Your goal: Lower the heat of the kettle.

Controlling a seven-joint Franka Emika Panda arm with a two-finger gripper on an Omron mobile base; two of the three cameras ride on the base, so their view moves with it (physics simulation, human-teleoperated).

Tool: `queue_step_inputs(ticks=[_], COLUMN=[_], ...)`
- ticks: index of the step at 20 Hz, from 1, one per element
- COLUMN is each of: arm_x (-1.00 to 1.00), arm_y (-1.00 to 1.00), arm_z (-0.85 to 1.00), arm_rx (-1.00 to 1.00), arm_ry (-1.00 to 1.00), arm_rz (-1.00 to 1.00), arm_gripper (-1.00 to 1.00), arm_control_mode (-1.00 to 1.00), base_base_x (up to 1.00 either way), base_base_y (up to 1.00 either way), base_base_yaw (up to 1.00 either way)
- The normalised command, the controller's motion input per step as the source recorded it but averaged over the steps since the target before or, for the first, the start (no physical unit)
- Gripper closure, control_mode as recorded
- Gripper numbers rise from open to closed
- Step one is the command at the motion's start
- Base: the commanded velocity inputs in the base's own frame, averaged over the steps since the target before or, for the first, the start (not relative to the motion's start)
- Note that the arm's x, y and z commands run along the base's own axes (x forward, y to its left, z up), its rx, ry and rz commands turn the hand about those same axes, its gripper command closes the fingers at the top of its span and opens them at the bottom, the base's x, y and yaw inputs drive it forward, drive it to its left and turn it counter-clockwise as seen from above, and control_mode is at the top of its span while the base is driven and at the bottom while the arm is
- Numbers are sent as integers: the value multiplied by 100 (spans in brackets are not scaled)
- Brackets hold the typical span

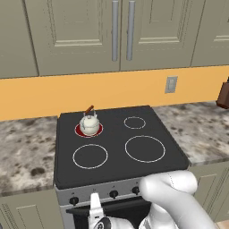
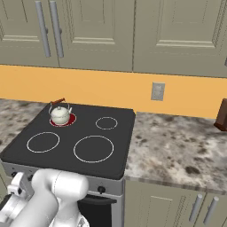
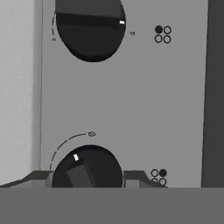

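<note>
The kettle (image 1: 89, 124) (image 2: 60, 114), small and white-silver with a reddish-brown handle, sits on the rear left burner (image 1: 88, 131), which glows red. My gripper (image 1: 95, 203) (image 3: 87, 177) is low, in front of the stove's control panel (image 1: 103, 190). In the hand view its fingers (image 3: 139, 177) flank a black knob (image 3: 87, 168) on both sides, shut on it. The knob's white mark (image 3: 75, 156) points along the dial arc toward the upper left of that view.
A second black knob (image 3: 89, 28) sits further along the panel. Other knobs (image 1: 113, 194) line the stove front. Three unlit burner rings (image 1: 145, 148) mark the black cooktop. Speckled stone counters (image 2: 177, 142) flank the stove. A dark block (image 1: 223, 96) stands at the far right.
</note>
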Motion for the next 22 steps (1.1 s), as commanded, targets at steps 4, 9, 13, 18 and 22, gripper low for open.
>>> queue_step_inputs(ticks=[4, 9, 13, 18, 22], arm_x=[0, 0, 0, 0, 0], arm_y=[-27, -29, -28, -26, -20], arm_z=[17, 21, 22, 26, 31], arm_rx=[43, 43, 41, 40, 38], arm_ry=[0, 0, 0, 0, 0], arm_rz=[0, 0, 0, 0, 0], arm_gripper=[100, 100, 100, 100, 100], arm_control_mode=[-100, -100, -100, -100, -100], base_base_x=[0, 0, 0, 0, 0], base_base_y=[0, 0, 0, 0, 0], base_base_yaw=[0, 0, 0, 0, 0])
